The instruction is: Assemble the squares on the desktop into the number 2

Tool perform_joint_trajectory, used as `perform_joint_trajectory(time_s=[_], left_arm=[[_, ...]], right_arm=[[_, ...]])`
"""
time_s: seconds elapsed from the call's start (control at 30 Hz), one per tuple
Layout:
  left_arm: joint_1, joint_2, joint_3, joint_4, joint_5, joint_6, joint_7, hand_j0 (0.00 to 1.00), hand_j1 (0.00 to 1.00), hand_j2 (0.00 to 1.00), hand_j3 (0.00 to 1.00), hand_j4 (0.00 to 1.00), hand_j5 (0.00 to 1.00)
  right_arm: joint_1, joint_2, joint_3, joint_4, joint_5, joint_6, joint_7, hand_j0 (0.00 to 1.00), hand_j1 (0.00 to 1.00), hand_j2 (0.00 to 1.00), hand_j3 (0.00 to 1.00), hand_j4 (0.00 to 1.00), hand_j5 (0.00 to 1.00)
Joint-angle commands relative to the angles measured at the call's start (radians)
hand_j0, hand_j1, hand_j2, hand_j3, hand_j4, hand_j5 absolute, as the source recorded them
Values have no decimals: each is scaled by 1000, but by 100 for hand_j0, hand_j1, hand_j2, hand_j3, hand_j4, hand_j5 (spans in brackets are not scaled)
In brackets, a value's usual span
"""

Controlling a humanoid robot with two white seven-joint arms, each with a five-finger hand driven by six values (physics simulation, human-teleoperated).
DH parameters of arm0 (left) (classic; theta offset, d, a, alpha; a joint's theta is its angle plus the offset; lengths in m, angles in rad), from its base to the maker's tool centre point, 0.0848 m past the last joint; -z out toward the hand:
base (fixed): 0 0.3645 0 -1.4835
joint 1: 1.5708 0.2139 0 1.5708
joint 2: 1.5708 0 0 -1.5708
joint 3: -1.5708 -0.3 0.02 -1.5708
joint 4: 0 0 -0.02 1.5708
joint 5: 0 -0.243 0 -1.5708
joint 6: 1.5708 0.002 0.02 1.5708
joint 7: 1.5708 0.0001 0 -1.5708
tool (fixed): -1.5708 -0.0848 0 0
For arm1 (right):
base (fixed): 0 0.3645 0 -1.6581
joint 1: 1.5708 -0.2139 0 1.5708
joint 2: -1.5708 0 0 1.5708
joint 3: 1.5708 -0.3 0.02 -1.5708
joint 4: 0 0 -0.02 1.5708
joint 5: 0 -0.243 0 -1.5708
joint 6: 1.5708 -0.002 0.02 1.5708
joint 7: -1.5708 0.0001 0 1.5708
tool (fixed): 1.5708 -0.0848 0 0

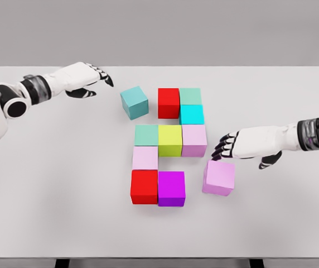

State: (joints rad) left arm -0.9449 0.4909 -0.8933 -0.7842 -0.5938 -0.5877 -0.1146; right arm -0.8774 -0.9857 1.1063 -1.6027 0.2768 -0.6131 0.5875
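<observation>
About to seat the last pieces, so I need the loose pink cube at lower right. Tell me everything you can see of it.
The loose pink cube is a plain, matte, light pink block, smooth-faced like the rest. It sits flat on the white table, turned slightly out of line with the grid, right of the purple cube with a clear gap between them. The right hand hovers just above its far edge, fingers curled downward; whether they touch it cannot be told.

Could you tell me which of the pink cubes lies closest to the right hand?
The loose pink cube at lower right, just under the right hand's fingertips. It sits apart from the block; the other two pink cubes are built into it, farther left.
</observation>
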Motion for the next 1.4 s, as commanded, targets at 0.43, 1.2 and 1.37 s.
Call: perform_joint_trajectory(time_s=[0.43,1.2,1.37], left_arm=[[35,29,-13,-76,181,63,-3,56,56,56,56,56,56],[75,21,-58,-92,169,103,-19,56,56,56,56,56,56],[77,21,-58,-99,166,114,-22,56,56,56,56,56,56]], right_arm=[[0,-8,-3,-16,-7,2,-5,100,100,100,100,100,100],[-60,-119,-86,176,-53,2,23,16,16,16,16,16,16],[-336,-208,306,178,-117,2,23,17,17,17,17,17,17]])
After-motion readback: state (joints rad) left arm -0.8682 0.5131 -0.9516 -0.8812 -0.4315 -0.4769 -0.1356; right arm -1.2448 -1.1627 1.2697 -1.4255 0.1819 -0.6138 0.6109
